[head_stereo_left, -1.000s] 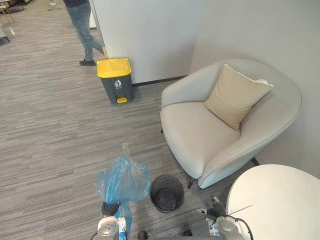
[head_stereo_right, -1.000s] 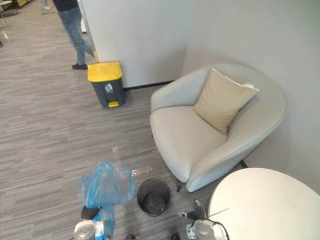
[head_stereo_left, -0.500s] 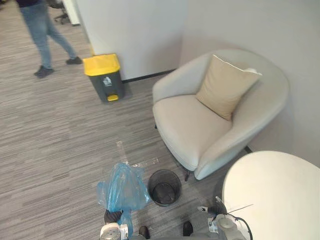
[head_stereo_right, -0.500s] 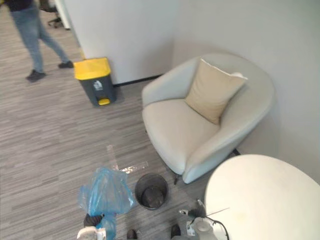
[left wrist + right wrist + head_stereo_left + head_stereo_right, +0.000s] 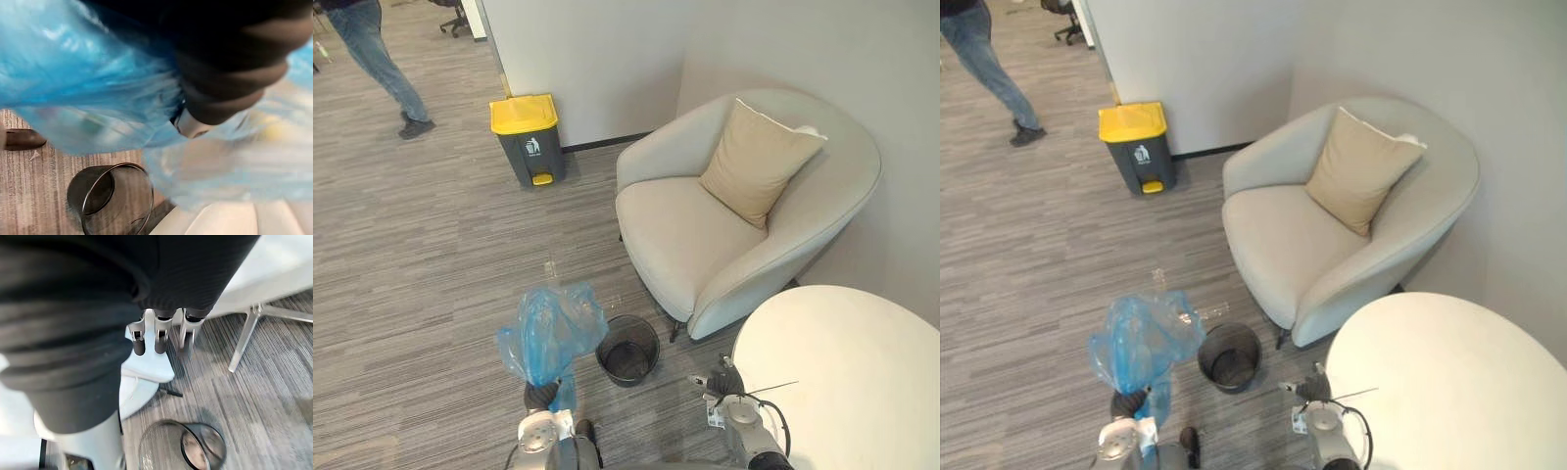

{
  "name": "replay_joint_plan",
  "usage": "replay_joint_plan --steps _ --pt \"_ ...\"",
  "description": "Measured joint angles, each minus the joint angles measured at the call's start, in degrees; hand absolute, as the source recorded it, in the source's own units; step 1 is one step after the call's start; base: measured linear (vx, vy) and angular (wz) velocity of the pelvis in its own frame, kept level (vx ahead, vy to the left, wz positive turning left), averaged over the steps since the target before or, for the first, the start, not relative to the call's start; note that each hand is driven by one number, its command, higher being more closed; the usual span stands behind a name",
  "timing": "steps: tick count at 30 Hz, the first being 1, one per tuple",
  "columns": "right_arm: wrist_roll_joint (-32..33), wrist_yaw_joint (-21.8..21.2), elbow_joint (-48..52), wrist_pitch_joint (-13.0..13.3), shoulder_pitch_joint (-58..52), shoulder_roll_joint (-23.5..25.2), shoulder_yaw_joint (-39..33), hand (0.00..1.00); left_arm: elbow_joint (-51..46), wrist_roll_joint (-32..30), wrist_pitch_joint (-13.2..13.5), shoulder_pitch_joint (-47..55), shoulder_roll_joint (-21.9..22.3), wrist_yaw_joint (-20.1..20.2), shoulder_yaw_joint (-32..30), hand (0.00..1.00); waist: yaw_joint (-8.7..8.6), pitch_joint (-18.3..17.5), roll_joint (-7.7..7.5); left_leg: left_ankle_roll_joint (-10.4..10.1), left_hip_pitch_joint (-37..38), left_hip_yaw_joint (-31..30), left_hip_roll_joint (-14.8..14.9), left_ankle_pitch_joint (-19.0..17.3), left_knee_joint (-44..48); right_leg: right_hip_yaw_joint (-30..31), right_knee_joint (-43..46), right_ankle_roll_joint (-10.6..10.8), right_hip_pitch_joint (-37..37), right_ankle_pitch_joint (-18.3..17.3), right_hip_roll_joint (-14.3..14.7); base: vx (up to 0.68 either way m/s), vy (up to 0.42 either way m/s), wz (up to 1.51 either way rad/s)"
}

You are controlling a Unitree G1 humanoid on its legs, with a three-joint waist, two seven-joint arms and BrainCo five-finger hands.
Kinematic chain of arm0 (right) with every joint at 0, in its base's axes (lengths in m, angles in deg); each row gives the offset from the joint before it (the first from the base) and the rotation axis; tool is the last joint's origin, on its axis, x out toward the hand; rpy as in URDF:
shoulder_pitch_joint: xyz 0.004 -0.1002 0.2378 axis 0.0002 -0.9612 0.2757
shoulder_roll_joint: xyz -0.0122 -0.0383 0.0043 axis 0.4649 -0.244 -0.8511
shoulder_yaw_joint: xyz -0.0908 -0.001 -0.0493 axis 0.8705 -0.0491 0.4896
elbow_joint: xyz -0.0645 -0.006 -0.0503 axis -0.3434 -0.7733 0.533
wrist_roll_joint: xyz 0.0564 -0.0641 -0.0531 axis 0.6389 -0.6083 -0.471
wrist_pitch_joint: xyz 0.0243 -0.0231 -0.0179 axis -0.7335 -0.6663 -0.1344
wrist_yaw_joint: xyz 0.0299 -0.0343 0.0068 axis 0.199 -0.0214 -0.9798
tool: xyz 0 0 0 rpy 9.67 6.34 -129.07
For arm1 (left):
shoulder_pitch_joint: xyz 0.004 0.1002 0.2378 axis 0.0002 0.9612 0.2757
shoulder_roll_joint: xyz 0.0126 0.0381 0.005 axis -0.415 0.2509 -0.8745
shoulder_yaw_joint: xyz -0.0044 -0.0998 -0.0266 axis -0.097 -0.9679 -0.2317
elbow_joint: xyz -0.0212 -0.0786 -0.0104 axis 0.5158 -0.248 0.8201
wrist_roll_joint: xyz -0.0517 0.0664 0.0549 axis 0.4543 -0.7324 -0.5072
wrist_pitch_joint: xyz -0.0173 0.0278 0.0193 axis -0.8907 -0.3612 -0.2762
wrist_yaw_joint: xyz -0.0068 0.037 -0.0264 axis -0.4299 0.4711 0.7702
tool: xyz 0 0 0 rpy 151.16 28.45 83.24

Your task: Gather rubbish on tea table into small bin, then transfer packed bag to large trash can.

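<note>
Floor (image 5: 411, 245) carries mesh bin (image 5: 627, 350) beside blue bag (image 5: 551, 328) clutched by left hand (image 5: 540, 396); right hand (image 5: 159, 335) slack.

Open carpet (image 5: 440, 255) from small mesh bin (image 5: 627, 350) up to yellow-lidded trash can (image 5: 530, 139), unobstructed. Right flank: armchair (image 5: 724, 225), then round table (image 5: 842, 372) close by. Bulging blue bag (image 5: 551, 328) just left of bin. Far left, past can: person's legs (image 5: 382, 64).
</note>
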Motion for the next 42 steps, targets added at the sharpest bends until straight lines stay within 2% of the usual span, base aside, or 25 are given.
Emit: replay_joint_plan --steps 2,3,4,5,6,7,9,11,13,15,19,25,27,29,31,32,33,34,36,37,38,39,40,41,42 --pt "0.0 0.7 0.1 -0.2 0.3 0.1 -0.4 0.0 -0.2 0.0 0.0 -0.2 0.0 0.2 0.1 1.0 -0.3 0.1 -0.06 -1.1 -0.9 0.7 0.2 -1.1 -1.9 -3.2 -0.7 -1.6 -0.7 1.0 -0.7 -0.21 -0.011 0.75" --pt "0.1 1.0 0.1 -0.2 0.4 0.1 -1.3 0.0 -0.2 0.0 -0.1 -0.2 -0.1 0.3 0.1 1.0 -0.49 1.3 -1.39 0.4 -2.1 2.6 0.2 -2.8 3.0 -4.9 -0.9 -2.0 -0.7 1.6 -2.3 -0.21 0.051 0.74" --pt "0.2 1.2 0.1 -0.2 0.4 0.1 -1.7 0.0 -0.2 0.0 -0.1 -0.1 -0.1 0.4 0.4 1.0 -0.57 1.4 -1.5 1.3 -2.6 3.3 0.0 -3.5 6.6 -5.5 -0.8 -1.7 -0.6 1.8 -3.1 -0.15 0.074 0.73" --pt "0.8 1.5 0.1 -0.3 -0.1 0.0 -2.5 0.0 -0.2 0.0 -0.1 0.3 -0.1 0.5 0.8 1.0 -0.78 2.0 -2.66 2.1 -2.4 4.2 -0.3 -6.9 13.5 -6.8 -0.6 -1.2 -0.6 2.0 -4.8 -0.15 0.088 0.58" --pt "1.3 1.6 0.2 -0.3 -0.4 0.0 -2.6 0.0 -0.2 0.0 -0.1 0.3 -0.2 0.6 1.1 1.0 -1.0 2.1 -2.85 2.4 -2.0 4.8 -0.3 -9.1 15.7 -7.5 -0.6 -0.9 -0.6 2.2 -5.5 -0.12 0.186 0.74" --pt "1.7 1.6 0.2 -0.3 -1.1 -0.1 -3.3 0.0 -0.2 0.0 -0.1 0.2 -0.2 1.2 1.4 1.0 -1.11 1.7 -2.02 1.9 -0.6 5.7 0.2 -13.3 17.2 -8.7 -0.8 0.3 -0.7 2.9 -6.5 -0.07 0.204 0.59" --pt "1.7 1.5 0.1 -0.3 -1.9 0.0 -3.9 0.0 -0.2 -0.1 -0.1 0.0 -0.2 1.5 1.4 1.0 -1.25 1.6 -1.25 2.5 0.1 6.4 0.5 -16.6 16.0 -9.9 -0.7 1.5 -0.8 3.5 -6.9 -0.05 0.221 0.42" --pt "1.8 1.5 -1.3 -0.6 -3.5 2.0 -5.2 0.0 0.9 -0.1 -0.1 1.1 -1.6 1.5 1.6 1.0 -1.15 0.6 -2.98 3.4 3.3 6.5 -4.3 -13.5 7.2 -9.1 -4.1 2.9 -0.2 4.9 -8.8 -0.05 0.214 0.24" --pt "1.8 1.5 -2.6 -0.5 -3.8 2.3 -5.7 0.0 2.3 -0.3 -0.1 1.2 -2.7 1.5 2.3 1.0 -1.54 -0.1 -3.67 3.7 5.6 6.0 -6.9 -10.9 1.0 -8.3 -6.5 3.2 0.5 6.3 -9.5 -0.03 0.169 0.23" --pt "1.8 1.5 -4.5 -0.6 -3.6 2.2 -6.4 0.0 3.3 -1.1 -0.1 1.0 -3.4 1.5 2.5 1.0 -2.14 -0.2 -3.51 4.2 6.8 4.4 -8.9 -8.9 -3.6 -7.9 -9.1 3.3 1.5 7.6 -9.5 -0.02 0.143 0.37" --pt "1.8 1.6 -6.6 -0.6 -3.6 2.2 -7.0 0.0 5.9 -1.2 -0.1 1.0 -4.7 1.6 3.3 1.0 -2.15 -0.1 -3.26 4.6 10.3 3.6 -10.5 -5.9 -9.7 -7.6 -11.4 3.9 3.3 8.3 -9.4 0.05 0.09 0.15" --pt "1.7 1.7 -7.6 -0.6 -1.6 2.1 -7.8 0.0 7.6 -1.7 -0.1 0.5 -5.6 1.5 3.2 1.0 -2.15 0.4 -3.5 6.4 11.0 3.6 -11.6 -5.7 -9.9 -7.1 -11.8 5.0 4.4 8.9 -9.7 0.11 0.029 -0.04" --pt "1.7 1.7 -7.6 -0.6 -1.2 2.2 -8.2 0.0 7.6 -1.7 -0.1 0.6 -5.5 1.5 3.3 1.0 -2.14 0.5 -3.6 6.6 11.7 3.5 -11.9 -6.9 -9.9 -7.2 -9.7 4.4 4.2 8.0 -10.5 0.09 0.022 0.04" --pt "1.7 1.8 -7.6 -0.6 -1.2 1.1 -8.5 0.0 7.6 -1.7 -0.1 0.5 -5.0 1.5 3.5 1.0 -2.65 2.0 -2.58 7.2 13.4 1.8 -11.6 -8.4 -9.9 -7.6 -1.3 4.1 3.1 7.6 -11.7 0.09 0.033 0.39" --pt "1.7 2.0 -7.0 -0.6 -2.3 0.9 -8.5 0.0 4.9 -1.7 -0.1 0.4 -5.0 1.5 3.4 1.0 -2.91 2.6 -3.25 8.0 13.6 -1.3 -11.7 -10.2 -7.6 -3.9 14.7 0.4 -2.9 9.1 -13.7 0.12 0.044 0.73" --pt "1.7 2.1 -6.5 -0.6 -3.0 1.0 -8.5 0.0 3.7 -1.7 -0.1 0.6 -4.8 1.5 3.4 1.0 -3.14 2.8 -3.43 8.4 13.9 -3.0 -11.7 -11.2 -6.3 -0.9 20.1 -0.8 -5.9 9.6 -13.3 0.26 0.021 0.8" --pt "1.7 2.2 -6.3 -0.6 -3.5 1.9 -8.6 0.0 3.1 -1.7 -0.1 0.7 -4.8 1.5 3.1 1.0 -3.24 3.0 -3.85 8.8 13.7 -4.5 -11.3 -12.4 -4.6 1.7 23.6 0.1 -7.9 5.9 -11.7 0.2 0.001 0.63" --pt "1.7 2.1 -6.0 -0.5 -3.5 2.1 -8.6 0.0 2.9 -1.7 -0.1 0.7 -4.7 1.5 2.8 1.0 -3.23 3.0 -4.09 8.7 13.6 -5.0 -11.1 -13.2 -3.7 2.5 24.5 0.2 -8.7 4.1 -10.5 0.3 -0.011 0.61" --pt "1.7 2.2 -5.2 -0.4 -3.6 2.7 -8.5 0.0 2.9 -1.7 -0.1 0.6 -4.2 1.5 2.2 1.0 -3.25 3.0 -4.22 9.2 14.1 -7.3 -10.1 -15.9 -0.4 2.4 22.5 0.8 -11.8 -0.5 -5.6 0.24 -0.016 0.49" --pt "1.7 2.2 -4.9 -0.4 -3.7 2.7 -8.5 0.0 2.9 -1.7 -0.1 0.5 -4.0 1.5 2.1 1.0 -3.27 3.0 -4.17 9.1 14.5 -7.5 -9.9 -16.4 -0.3 2.4 21.7 0.7 -12.2 -0.7 -4.8 0.28 -0.047 0.42" --pt "1.8 2.3 -4.6 -0.4 -3.6 2.9 -8.5 0.0 2.9 -1.7 -0.1 0.2 -3.7 1.5 2.1 1.0 -3.48 3.0 -4.12 8.7 14.8 -8.4 -9.7 -17.3 0.9 2.4 17.9 0.8 -13.9 -0.7 -2.1 0.3 -0.077 0.5" --pt "1.8 2.5 -4.4 -0.4 -3.6 2.9 -8.6 0.0 2.9 -1.7 -0.1 -0.5 -3.7 1.5 2.1 1.0 -3.75 2.9 -4.2 8.0 14.7 -9.7 -9.7 -18.6 1.6 3.2 13.3 -0.5 -14.4 0.3 0.0 0.36 -0.106 0.57" --pt "1.8 2.5 -4.4 -0.4 -3.7 2.9 -8.7 0.0 2.9 -1.7 -0.1 -0.7 -3.7 1.5 2.1 1.0 -3.9 2.9 -4.29 7.8 14.8 -10.4 -9.8 -19.2 1.9 3.4 11.6 -1.3 -14.5 0.9 0.4 0.35 -0.133 0.73" --pt "1.8 2.7 -4.4 -0.5 -4.1 3.0 -9.1 0.0 2.8 -1.7 -0.1 -1.1 -3.6 1.5 2.2 1.0 -4.05 2.6 -4.97 7.2 15.7 -12.2 -10.7 -21.0 3.0 3.5 6.9 -1.9 -13.7 4.2 0.5 0.42 -0.176 0.79" --pt "2.0 2.7 -4.2 -0.4 -4.8 3.0 -9.4 0.0 3.3 -1.7 -0.4 -1.7 -3.1 1.5 2.2 1.0 -4.04 2.0 -4.68 6.2 16.3 -13.2 -10.5 -23.0 4.8 2.4 6.8 -2.9 -12.6 5.3 0.1 0.46 -0.174 0.77"
